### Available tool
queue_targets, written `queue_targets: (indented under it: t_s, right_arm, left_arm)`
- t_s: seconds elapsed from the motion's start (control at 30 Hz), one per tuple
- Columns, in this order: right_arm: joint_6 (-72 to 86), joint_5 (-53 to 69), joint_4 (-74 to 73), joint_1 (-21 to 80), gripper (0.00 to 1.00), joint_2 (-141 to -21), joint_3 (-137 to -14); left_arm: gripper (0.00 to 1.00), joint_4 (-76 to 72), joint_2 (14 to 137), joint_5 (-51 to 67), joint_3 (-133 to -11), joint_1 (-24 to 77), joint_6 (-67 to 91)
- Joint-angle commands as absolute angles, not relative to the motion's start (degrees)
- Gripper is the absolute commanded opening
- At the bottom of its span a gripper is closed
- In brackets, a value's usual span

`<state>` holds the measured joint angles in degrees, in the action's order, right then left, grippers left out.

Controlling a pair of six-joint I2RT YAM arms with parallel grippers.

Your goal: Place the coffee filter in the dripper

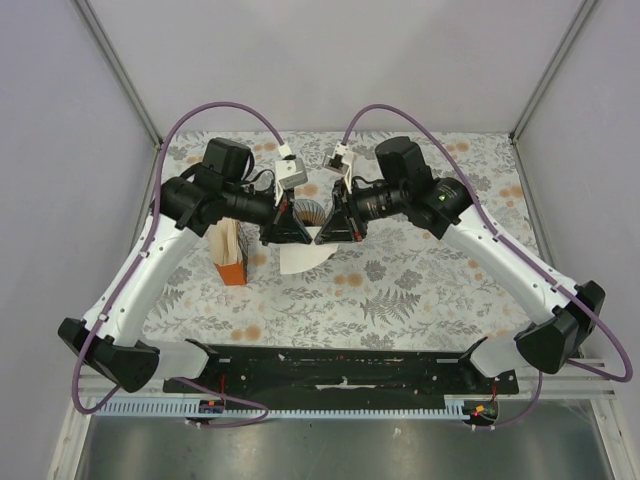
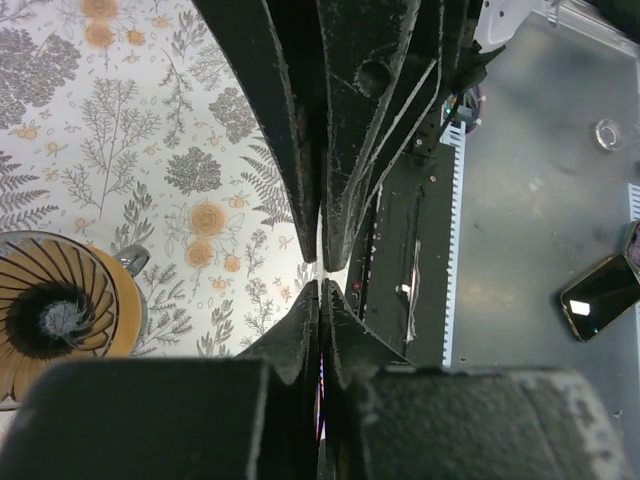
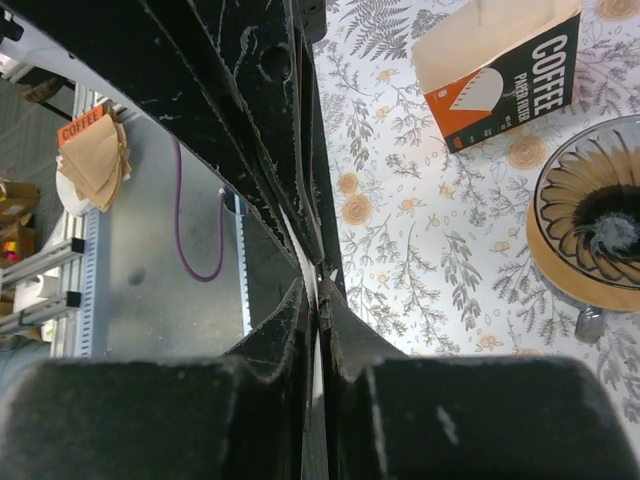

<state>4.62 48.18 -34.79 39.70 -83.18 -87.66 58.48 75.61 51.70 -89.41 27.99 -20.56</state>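
The coffee filter [image 1: 300, 258] is a white paper sheet hanging between my two grippers above the table's middle. My left gripper [image 1: 285, 232] and right gripper [image 1: 338, 228] meet tip to tip and both are shut on the filter's upper edge. In the left wrist view the left gripper [image 2: 320, 280] pinches a thin white sliver [image 2: 320, 268]. In the right wrist view the right gripper [image 3: 320, 285] clamps the white edge [image 3: 312, 290]. The dripper [image 1: 311, 210], orange-tan with dark ribs, sits just behind the grippers; it also shows in the left wrist view [image 2: 60, 315] and the right wrist view [image 3: 595, 225].
An orange paper filter box [image 1: 232, 255] stands left of the filter, open at the top, and shows in the right wrist view [image 3: 500, 75]. A glass handle [image 3: 590, 320] sticks out below the dripper. Off the table lie a phone [image 2: 600, 295] and a stack of brown filters [image 3: 95, 165].
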Motion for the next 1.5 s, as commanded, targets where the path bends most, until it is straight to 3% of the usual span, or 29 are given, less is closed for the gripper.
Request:
queue_targets:
  t_s: [0.0, 0.03, 0.13, 0.37, 0.47, 0.7, 0.97, 1.03, 1.13, 1.17, 1.47]
  right_arm:
    - [3.43, 47.29, -33.23, 39.46, 0.23, -79.64, -89.56]
    - [3.34, 46.42, -32.53, 39.29, 0.33, -78.32, -88.95]
    - [1.42, 42.90, -29.81, 39.02, 0.45, -72.97, -84.75]
    - [-1.06, 38.32, -12.87, 38.76, 0.55, -54.52, -63.76]
    - [4.28, 38.94, -1.63, 38.67, 0.54, -49.32, -55.31]
    - [13.62, 40.17, 20.20, 39.81, 0.34, -46.41, -47.11]
    - [13.01, 46.23, 21.44, 43.59, 0.49, -50.45, -50.36]
    - [12.31, 47.19, 22.23, 45.17, 0.46, -50.54, -50.27]
    - [12.30, 47.11, 21.89, 45.79, 0.29, -50.54, -50.71]
    - [12.22, 47.37, 21.97, 45.88, 0.28, -50.45, -50.89]
    - [11.87, 43.07, 21.01, 46.23, 0.37, -51.77, -51.85]
  left_arm:
    - [0.02, 60.29, 74.71, 54.93, -91.40, 28.21, -21.27]
    - [0.02, 60.38, 74.36, 54.93, -92.10, 28.21, -21.01]
    - [0.02, 60.99, 73.39, 54.67, -94.04, 28.13, -20.48]
    - [0.02, 64.41, 71.98, 57.29, -99.92, 28.12, -20.47]
    - [0.02, 68.11, 72.94, 61.95, -103.35, 28.21, -21.53]
    - [0.02, 69.96, 72.95, 68.64, -105.91, 28.04, -22.24]
    - [0.02, 70.31, 72.95, 68.38, -105.82, 28.12, -22.76]
    - [0.02, 70.31, 72.95, 68.47, -105.73, 28.12, -22.76]
    - [0.02, 70.31, 72.77, 68.29, -105.56, 28.04, -22.76]
    - [0.02, 70.31, 72.86, 68.29, -105.47, 28.04, -22.76]
    - [0.02, 70.40, 72.51, 68.03, -105.20, 28.12, -22.94]
